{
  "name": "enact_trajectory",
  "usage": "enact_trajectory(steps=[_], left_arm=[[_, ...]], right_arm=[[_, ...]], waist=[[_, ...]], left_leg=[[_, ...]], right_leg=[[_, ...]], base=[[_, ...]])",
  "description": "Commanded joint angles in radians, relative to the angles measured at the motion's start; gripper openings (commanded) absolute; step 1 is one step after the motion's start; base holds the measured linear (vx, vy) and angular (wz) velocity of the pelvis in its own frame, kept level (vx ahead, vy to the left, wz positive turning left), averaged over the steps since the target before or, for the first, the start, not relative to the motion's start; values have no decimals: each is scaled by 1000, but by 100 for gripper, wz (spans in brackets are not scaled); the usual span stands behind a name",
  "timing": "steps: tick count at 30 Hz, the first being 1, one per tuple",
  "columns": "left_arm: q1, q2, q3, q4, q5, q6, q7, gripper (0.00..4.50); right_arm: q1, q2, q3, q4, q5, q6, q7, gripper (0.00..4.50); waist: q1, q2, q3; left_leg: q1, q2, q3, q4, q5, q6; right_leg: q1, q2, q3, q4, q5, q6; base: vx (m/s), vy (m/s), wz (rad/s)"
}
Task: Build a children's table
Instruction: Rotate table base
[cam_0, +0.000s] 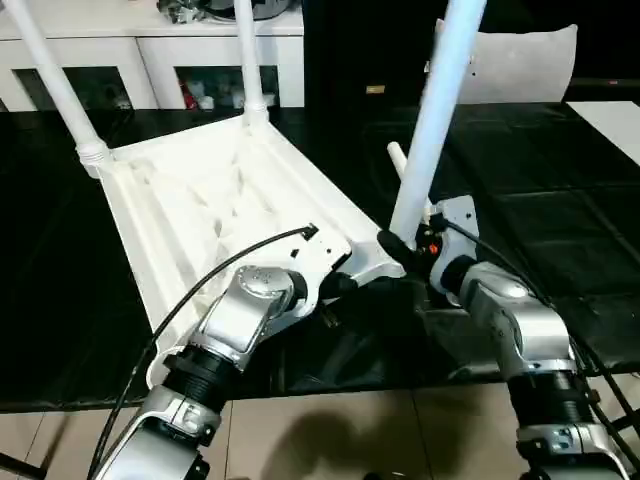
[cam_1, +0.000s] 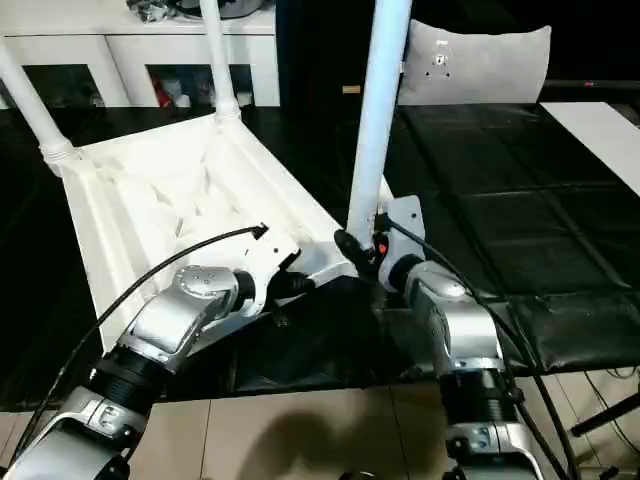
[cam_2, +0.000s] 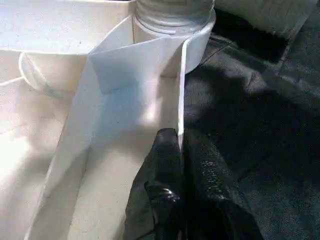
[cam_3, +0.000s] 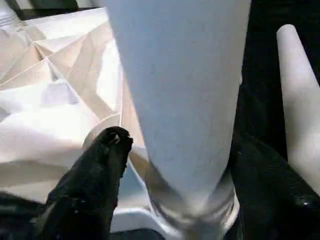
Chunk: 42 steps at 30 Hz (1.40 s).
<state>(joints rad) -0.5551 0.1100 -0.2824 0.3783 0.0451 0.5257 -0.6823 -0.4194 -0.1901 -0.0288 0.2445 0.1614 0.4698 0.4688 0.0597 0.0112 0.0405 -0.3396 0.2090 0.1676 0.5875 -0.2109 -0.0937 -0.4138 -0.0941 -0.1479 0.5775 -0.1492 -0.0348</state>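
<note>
Tabletop (cam_0: 215, 205) lies upside down on the black table (cam_0: 560, 200). Left gripper (cam_2: 180, 150) fingers pinch its near rim wall. Right gripper (cam_3: 175, 165) fingers, spread, straddle the third leg (cam_0: 430, 130) at the near-right socket. Light, stiff, slick plastic; likely best gripped low on the leg.

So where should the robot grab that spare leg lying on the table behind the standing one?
Probably across its round middle, coming down from above. The spare leg lies on the black table beside the tabletop, so fingers can straddle it; its narrow tip might slip out.
</note>
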Motion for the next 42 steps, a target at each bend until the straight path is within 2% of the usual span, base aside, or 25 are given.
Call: enact_trajectory(steps=[1,3,4,6,7,11,12,13,14,15,16,18,19,23,24,25,26,27,28,30,32,36,40,41,42], left_arm=[[-31,5,41,-22,-17,-73,27,0],[-30,6,43,-23,-17,-70,32,0],[-30,8,43,-24,-18,-65,29,43],[-25,10,45,-34,-26,-60,21,53],[-25,10,45,-34,-26,-60,21,56],[-29,-7,103,-46,-61,-98,59,94],[-37,3,121,-53,-66,-81,69,94],[-38,10,126,-58,-66,-68,71,94],[-38,10,126,-58,-66,-68,71,94],[-43,41,143,-70,-59,-62,84,94],[-46,53,153,-72,-57,-64,94,94],[-51,120,177,-85,-30,-53,112,94],[-51,120,177,-85,-30,-53,112,77],[-26,290,178,-109,77,-16,127,55],[-26,290,178,-109,77,-16,127,45],[-17,351,180,-114,112,-2,136,31],[-16,358,180,-115,116,-1,137,21],[-7,410,177,-117,142,5,147,16],[-2,448,179,-111,158,10,156,11],[3,477,179,-102,170,12,159,5],[22,513,182,-99,177,20,144,5],[56,528,178,-120,160,33,96,5],[87,558,136,-136,163,58,46,5],[88,562,132,-137,165,59,44,5],[93,572,123,-139,172,65,42,5]], right_arm=[[36,-50,67,-23,-19,39,70,361],[50,-79,83,-39,-30,51,94,379],[60,-94,74,-63,-11,71,117,402],[81,-123,46,-124,44,122,166,403],[81,-123,46,-124,44,122,166,427],[107,-181,73,-198,36,125,188,450],[107,-185,98,-208,24,121,194,450],[109,-182,106,-214,20,118,196,450],[109,-182,106,-214,20,118,196,450],[108,-167,124,-224,15,144,193,450],[108,-163,131,-229,19,160,194,450],[101,-130,145,-210,20,153,175,450],[101,-130,145,-210,20,153,175,450],[82,-90,175,-167,13,156,144,450],[82,-90,175,-167,13,156,144,450],[76,-78,184,-154,6,152,139,450],[75,-77,184,-152,5,152,138,450],[68,-65,190,-135,-3,146,130,450],[64,-55,195,-119,-13,139,120,450],[60,-49,201,-106,-18,135,112,450],[55,-42,212,-88,-25,135,99,450],[44,-39,218,-66,-29,146,93,450],[31,-45,241,-33,-60,149,96,450],[29,-46,242,-31,-63,148,95,450],[27,-48,242,-34,-60,151,98,450]], waist=[[10,-13,-65],[11,-15,-63],[10,-14,-64],[9,-13,-65],[14,-14,-69],[21,2,-68],[21,-4,-68],[24,1,-68],[23,-1,-68],[25,-6,-68],[26,-3,-67],[26,-10,-68],[25,-3,-68],[29,1,-67],[30,3,-68],[29,3,-67],[30,5,-68],[28,-2,-66],[26,0,-64],[24,5,-62],[25,3,-56],[22,1,-50],[19,4,-52],[15,3,-51],[15,-1,-51]], left_leg=[[-15,9,2,-57,-89,86],[-17,8,2,-56,-96,87],[-18,7,2,-56,-99,89],[-19,6,1,-55,-98,94],[-18,10,0,-52,-83,101],[-21,14,-2,-49,-54,106],[-20,14,-1,-50,-61,102],[-19,12,0,-50,-67,101],[-19,12,0,-50,-70,100],[-18,13,-1,-51,-76,96],[-19,12,-2,-52,-79,92],[-20,12,-2,-52,-80,89],[-19,14,-5,-54,-79,83],[-11,19,-4,-56,-70,62],[-11,20,-6,-57,-67,58],[-11,19,-4,-57,-64,54],[-9,21,-6,-58,-69,50],[-11,19,-4,-58,-76,48],[-15,16,-5,-60,-84,42],[-7,18,-4,-61,-106,33],[-5,16,-4,-64,-142,24],[9,12,-7,-67,-227,10],[6,16,-13,-71,-234,2],[2,15,-14,-73,-234,3],[5,14,-13,-72,-239,2]], right_leg=[[78,-53,55,-74,-316,-99],[79,-52,55,-77,-341,-79],[79,-53,54,-80,-352,-73],[79,-51,52,-81,-352,-71],[77,-53,55,-76,-322,-78],[75,-51,54,-68,-251,-112],[76,-50,53,-68,-253,-113],[75,-51,53,-68,-263,-110],[74,-49,52,-69,-268,-107],[74,-51,52,-70,-280,-105],[75,-52,52,-69,-289,-106],[74,-52,53,-68,-294,-98],[73,-52,53,-65,-295,-94],[66,-51,57,-58,-267,-99],[67,-52,58,-54,-256,-102],[67,-52,59,-54,-242,-106],[66,-53,59,-50,-240,-111],[67,-52,59,-52,-244,-110],[70,-54,60,-52,-260,-107],[64,-55,60,-58,-292,-101],[62,-56,59,-68,-358,-87],[57,-61,53,-92,-502,-34],[58,-59,53,-85,-466,-42],[61,-57,54,-85,-460,-43],[59,-57,54,-86,-457,-44]], base=[[0,0,0],[0,0,0],[0,0,0],[0,0,0],[0,0,0],[0,0,0],[0,0,0],[0,0,0],[0,0,0],[0,0,0],[0,0,0],[0,0,0],[0,0,0],[0,0,0],[0,0,0],[0,0,0],[0,0,0],[0,0,0],[0,0,0],[0,0,0],[0,0,0],[0,0,0],[0,0,0],[0,0,0],[0,0,0]])
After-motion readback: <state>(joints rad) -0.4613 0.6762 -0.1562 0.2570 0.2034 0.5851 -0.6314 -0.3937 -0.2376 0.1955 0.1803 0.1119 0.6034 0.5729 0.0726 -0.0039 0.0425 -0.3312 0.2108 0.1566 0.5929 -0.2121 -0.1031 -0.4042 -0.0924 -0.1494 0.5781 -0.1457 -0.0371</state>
